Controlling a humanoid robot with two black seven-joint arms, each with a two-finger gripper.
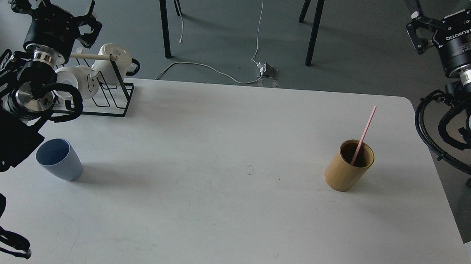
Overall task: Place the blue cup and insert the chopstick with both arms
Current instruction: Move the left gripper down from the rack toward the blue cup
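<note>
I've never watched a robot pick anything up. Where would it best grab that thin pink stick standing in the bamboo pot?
Probably on the bare upper part of the chopstick, above the rim of the bamboo holder, since the lower end is hidden inside. It leans up and to the right, so the right gripper, nearest it, could come from above with its fingers either side of the shaft.

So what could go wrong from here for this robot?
1. The pink chopstick is thin and leans inside the bamboo holder; pulling it out at an angle might tip the holder.
2. The blue cup stands close to the left arm's bulk near the table's left edge, so a careless reach could knock it off.
3. The left gripper hangs above the mug rack; coming down, it might clip the white mugs.
</note>
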